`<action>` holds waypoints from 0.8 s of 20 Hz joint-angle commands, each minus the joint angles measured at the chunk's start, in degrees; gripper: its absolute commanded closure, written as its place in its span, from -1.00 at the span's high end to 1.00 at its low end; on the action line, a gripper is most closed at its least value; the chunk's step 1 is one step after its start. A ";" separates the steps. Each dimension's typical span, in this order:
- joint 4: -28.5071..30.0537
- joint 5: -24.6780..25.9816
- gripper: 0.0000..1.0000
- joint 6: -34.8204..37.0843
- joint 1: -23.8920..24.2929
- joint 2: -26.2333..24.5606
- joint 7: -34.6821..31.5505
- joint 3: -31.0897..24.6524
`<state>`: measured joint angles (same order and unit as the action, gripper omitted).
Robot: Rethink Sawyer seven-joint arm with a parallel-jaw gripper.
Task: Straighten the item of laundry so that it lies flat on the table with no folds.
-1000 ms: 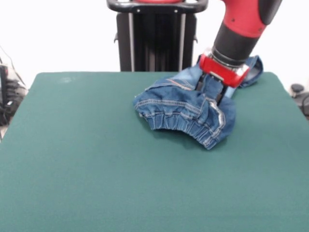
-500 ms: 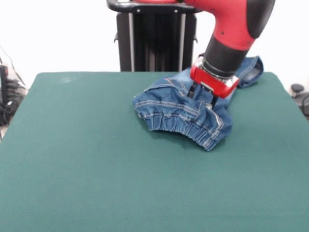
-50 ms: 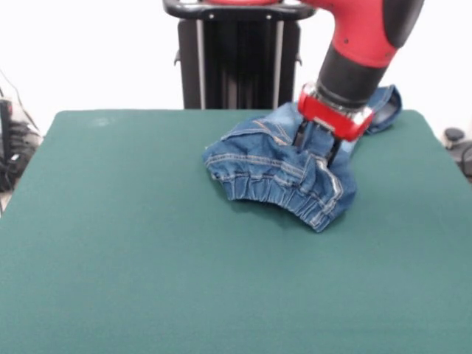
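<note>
The item of laundry (image 3: 280,173), a small pair of blue denim jeans, lies bunched and folded over on the far right part of the table (image 3: 147,258). Its gathered elastic waistband faces the front. One leg end (image 3: 387,103) trails toward the back right corner behind the arm. My gripper (image 3: 317,145) comes down from above onto the top of the heap and is open around a raised fold of denim that shows between its dark fingers (image 3: 302,136). The fingertips are sunk in the cloth.
The dark green table spreads wide to the left and front of the jeans. A black pedestal (image 3: 236,55) stands behind the table's far edge. Cables and dark equipment (image 3: 15,147) sit off the left edge.
The gripper shifted slightly left, then came back a little to the right. The bunched denim at its right side shifted a little with it.
</note>
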<state>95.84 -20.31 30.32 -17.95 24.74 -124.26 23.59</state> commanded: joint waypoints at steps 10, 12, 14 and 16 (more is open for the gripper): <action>-2.83 -0.30 1.00 13.48 1.42 6.89 -8.70 -6.91; -4.21 0.98 1.00 9.60 0.62 3.74 -10.11 -5.40; -5.12 1.56 1.00 5.94 0.15 0.91 -11.14 -4.63; -5.85 1.86 1.00 3.51 0.13 -1.03 -11.31 -4.25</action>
<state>92.46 -20.23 40.63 -16.56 32.17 -124.26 23.15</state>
